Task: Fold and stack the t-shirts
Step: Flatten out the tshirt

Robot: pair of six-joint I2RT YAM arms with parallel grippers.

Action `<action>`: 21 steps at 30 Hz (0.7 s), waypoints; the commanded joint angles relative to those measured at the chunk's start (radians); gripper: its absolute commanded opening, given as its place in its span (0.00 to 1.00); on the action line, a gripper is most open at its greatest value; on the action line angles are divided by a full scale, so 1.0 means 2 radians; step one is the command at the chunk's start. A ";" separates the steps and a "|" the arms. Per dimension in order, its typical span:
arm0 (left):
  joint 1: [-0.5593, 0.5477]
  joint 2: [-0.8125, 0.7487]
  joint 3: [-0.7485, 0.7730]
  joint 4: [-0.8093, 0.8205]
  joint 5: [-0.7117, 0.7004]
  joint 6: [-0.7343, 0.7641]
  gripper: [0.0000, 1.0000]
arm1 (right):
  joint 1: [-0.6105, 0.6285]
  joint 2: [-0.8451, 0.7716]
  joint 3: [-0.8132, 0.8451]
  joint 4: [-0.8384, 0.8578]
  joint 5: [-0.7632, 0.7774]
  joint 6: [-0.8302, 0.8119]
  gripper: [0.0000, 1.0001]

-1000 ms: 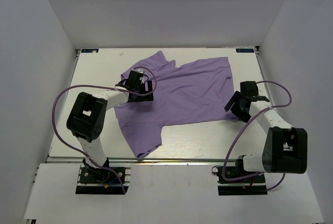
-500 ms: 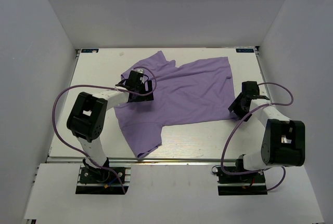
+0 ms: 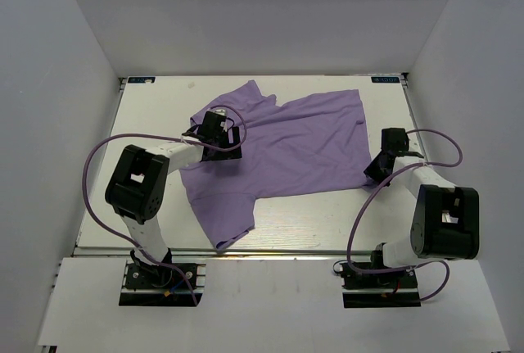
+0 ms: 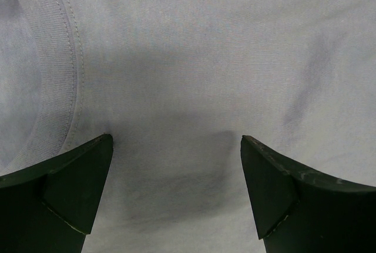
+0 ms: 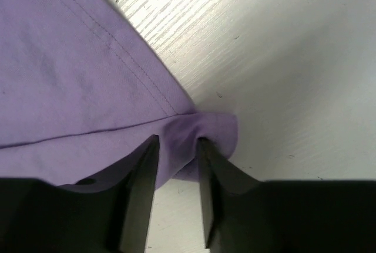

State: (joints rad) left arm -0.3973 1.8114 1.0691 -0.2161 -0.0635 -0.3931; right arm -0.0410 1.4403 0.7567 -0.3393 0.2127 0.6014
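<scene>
Top external view: the t-shirt lies spread, a little rumpled, on the white table, across its middle and far part. One sleeve reaches toward the far left and a long flap hangs down toward the near edge on the left side. The shirt's right edge runs close to the right arm.

The left gripper hangs over the shirt's left part, pointing down at the cloth. In the left wrist view the left gripper stands wide, its two dark fingers far apart with smooth lavender cloth between them and nothing gripped. The ribbed collar curves down the left of that view, just beside the left finger. Whether the fingertips touch the cloth cannot be told.

The right gripper is down at the shirt's near right corner. In the right wrist view the right gripper is narrow, closing on a small bunched fold of that corner between its fingers, so the cloth puckers up off the table there. The stitched hem runs diagonally up to the left from the fold, with bare table to its right.
</scene>
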 commanded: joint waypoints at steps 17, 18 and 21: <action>0.002 -0.008 -0.004 -0.020 -0.022 -0.001 1.00 | -0.003 -0.134 0.041 -0.063 -0.034 -0.030 0.00; 0.002 -0.008 -0.004 -0.020 -0.022 -0.001 1.00 | -0.003 -0.156 0.041 -0.072 -0.037 -0.031 0.00; 0.002 -0.008 -0.004 -0.020 -0.022 -0.001 1.00 | -0.003 -0.192 0.038 -0.109 -0.046 -0.033 0.00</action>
State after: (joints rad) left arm -0.3973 1.8114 1.0691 -0.2226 -0.0906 -0.3931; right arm -0.0448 1.1042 0.8043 -0.4660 0.1455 0.5598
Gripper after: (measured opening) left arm 0.996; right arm 0.004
